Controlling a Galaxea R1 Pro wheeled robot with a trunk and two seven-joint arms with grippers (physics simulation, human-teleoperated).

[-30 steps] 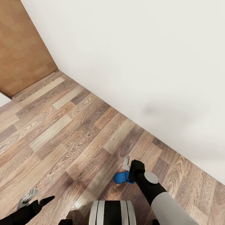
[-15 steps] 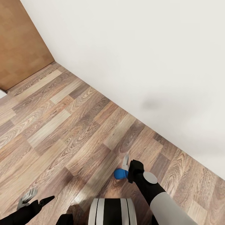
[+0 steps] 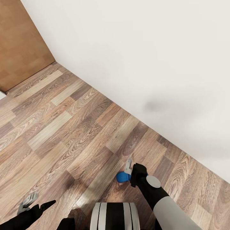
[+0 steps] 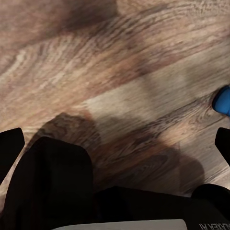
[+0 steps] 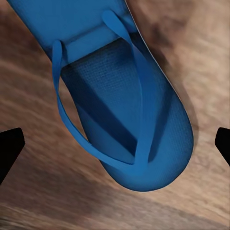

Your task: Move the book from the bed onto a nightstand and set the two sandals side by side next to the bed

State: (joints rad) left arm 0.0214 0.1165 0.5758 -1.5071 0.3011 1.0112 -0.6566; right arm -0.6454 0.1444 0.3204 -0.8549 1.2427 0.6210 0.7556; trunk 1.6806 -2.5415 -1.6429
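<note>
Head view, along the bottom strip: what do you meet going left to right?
Left pincer → robot's white and black trunk → blue sandal → right arm's grey forearm.

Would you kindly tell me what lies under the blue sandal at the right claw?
Under the bright blue flip-flop sandal shows brown wood-plank floor, visible all round its toe end. The planks directly beneath its sole are covered, and its heel end runs out of the wrist picture.
</note>
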